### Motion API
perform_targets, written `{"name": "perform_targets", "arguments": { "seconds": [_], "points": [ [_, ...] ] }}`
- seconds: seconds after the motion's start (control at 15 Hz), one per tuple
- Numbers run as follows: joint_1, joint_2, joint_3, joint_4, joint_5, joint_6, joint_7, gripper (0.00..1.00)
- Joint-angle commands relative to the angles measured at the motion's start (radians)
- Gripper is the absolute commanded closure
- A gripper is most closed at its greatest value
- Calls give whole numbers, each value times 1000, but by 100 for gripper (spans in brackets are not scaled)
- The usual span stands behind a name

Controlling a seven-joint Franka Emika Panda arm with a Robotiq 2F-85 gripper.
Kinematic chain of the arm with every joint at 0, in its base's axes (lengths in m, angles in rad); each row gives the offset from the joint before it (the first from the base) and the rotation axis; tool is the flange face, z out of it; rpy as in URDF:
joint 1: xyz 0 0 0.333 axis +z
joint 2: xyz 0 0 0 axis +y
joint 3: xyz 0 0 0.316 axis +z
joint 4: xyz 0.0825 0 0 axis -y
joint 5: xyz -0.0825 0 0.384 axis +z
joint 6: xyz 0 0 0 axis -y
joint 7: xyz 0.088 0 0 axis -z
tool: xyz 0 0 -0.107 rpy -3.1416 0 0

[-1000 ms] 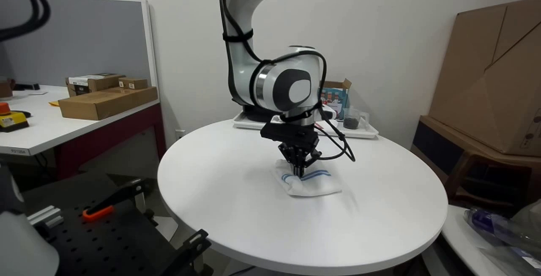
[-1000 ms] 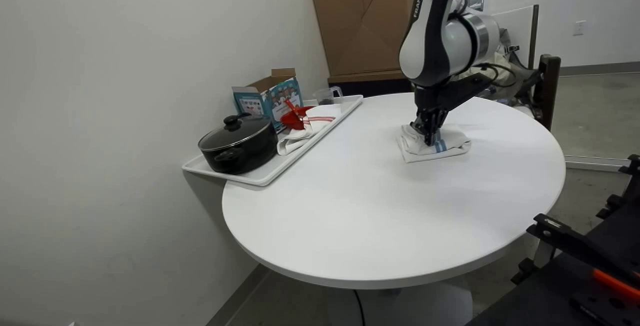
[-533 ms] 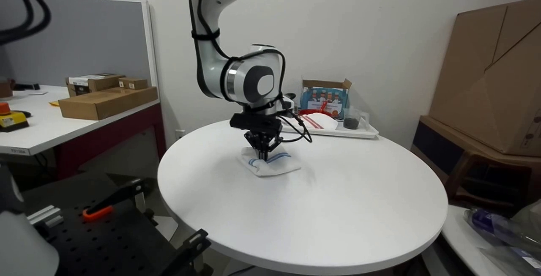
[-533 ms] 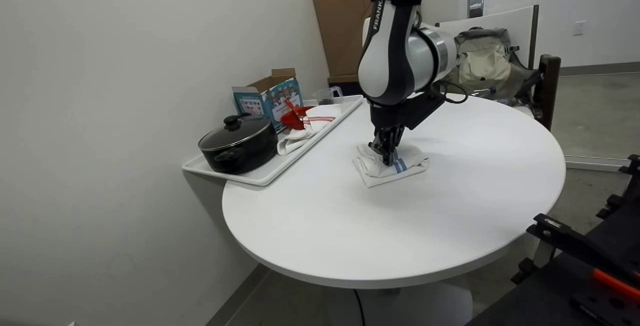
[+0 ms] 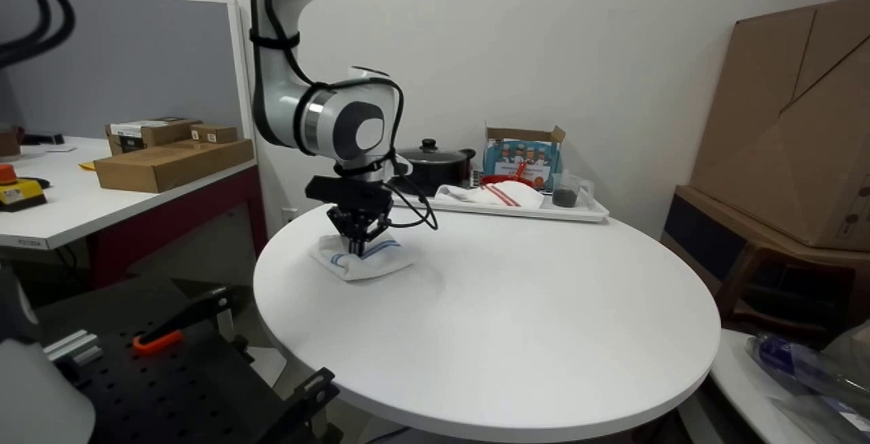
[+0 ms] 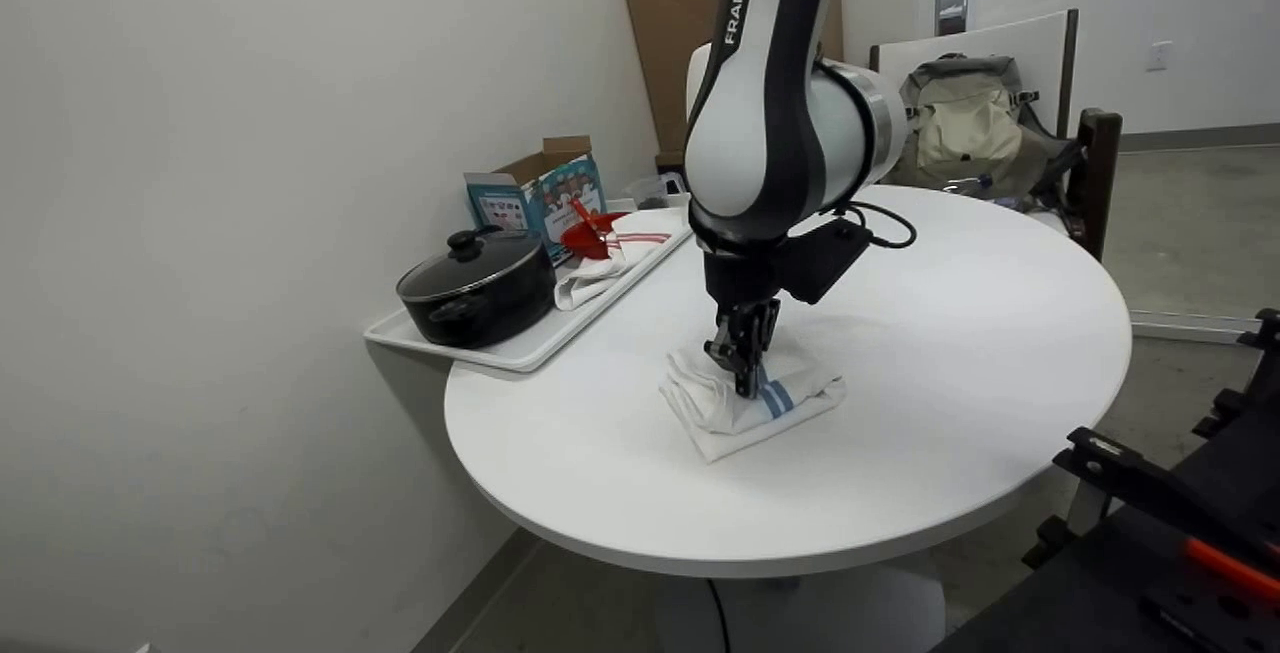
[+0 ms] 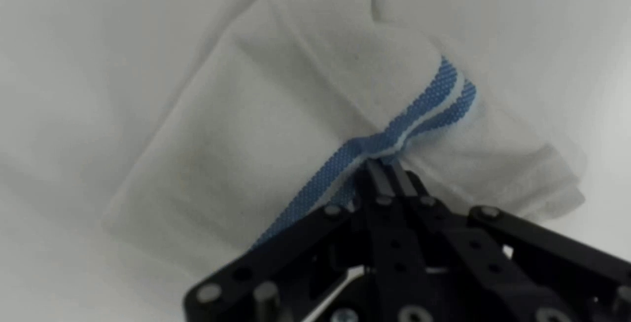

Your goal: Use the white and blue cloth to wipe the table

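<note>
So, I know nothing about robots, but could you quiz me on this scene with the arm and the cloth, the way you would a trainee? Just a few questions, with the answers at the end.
1. Pick one. What colour are the stripes on the wiping cloth pinched in the robot's hand?
a) red
b) green
c) blue

2. True or false? The black pot has its lid on.

3. Fill in the blank. The red-striped cloth lies on the white ____.

Key
1. c, blue
2. True
3. tray
</note>
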Motion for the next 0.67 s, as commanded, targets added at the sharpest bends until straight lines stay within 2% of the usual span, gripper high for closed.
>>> {"name": "perform_targets", "arguments": {
  "seconds": [0.0, 0.07, 0.2, 0.6],
  "points": [
    [-63, -48, 91, -155, 12, 27, -65, 100],
    [-72, -60, 94, -182, 10, 31, -69, 100],
    [-80, -86, 59, -225, -8, 37, -76, 100],
    [-124, -169, -157, -274, -23, 35, -59, 100]
  ]
}}
